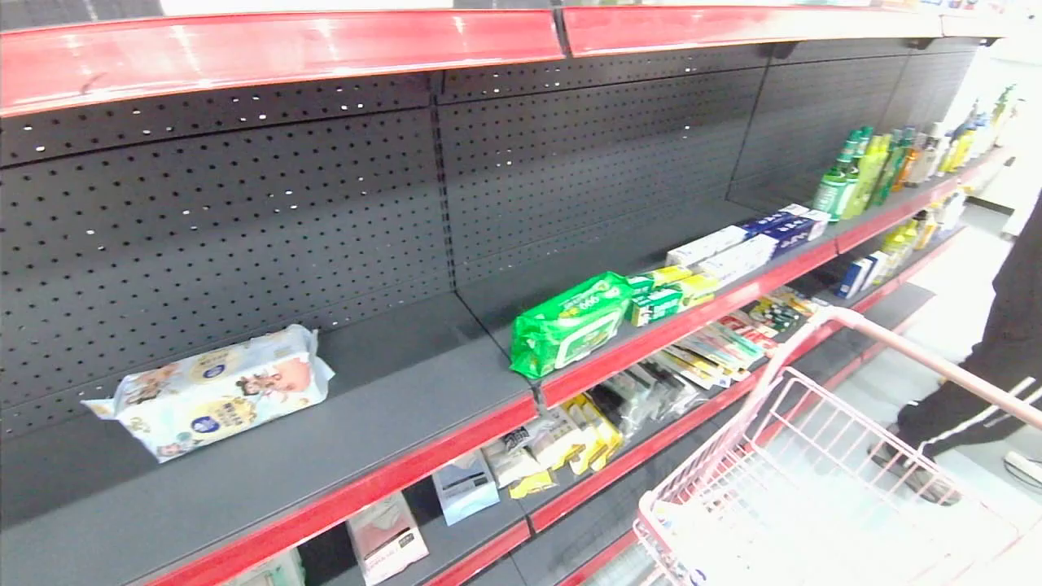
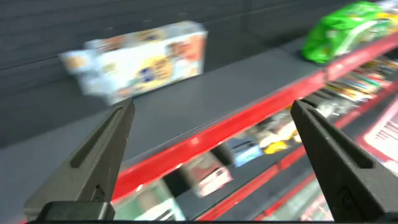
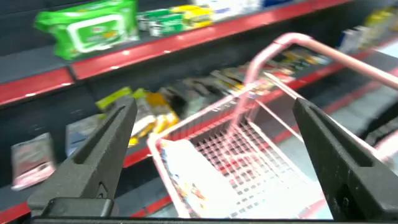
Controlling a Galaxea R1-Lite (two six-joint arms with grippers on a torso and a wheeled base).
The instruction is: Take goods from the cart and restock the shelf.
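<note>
A pale blue wipes pack (image 1: 213, 389) lies on the dark shelf board (image 1: 383, 407) at the left, against the pegboard back. A green wipes pack (image 1: 570, 323) sits farther right at the board's front edge. The pink wire cart (image 1: 781, 480) stands in the aisle at lower right. My left gripper (image 2: 211, 118) is open, out in front of the shelf edge with the pale blue pack (image 2: 140, 59) beyond it and the green pack (image 2: 342, 31) off to one side. My right gripper (image 3: 214, 124) is open above the cart (image 3: 249, 155), which holds a white pack (image 3: 186, 174).
Boxes (image 1: 733, 248) and green bottles (image 1: 855, 167) line the shelf to the right. The lower shelves hold small packets (image 1: 562, 439) and toothbrush packs (image 1: 716, 350). A red-edged shelf (image 1: 277, 49) runs overhead. A person's leg (image 1: 977, 382) stands beside the cart's far end.
</note>
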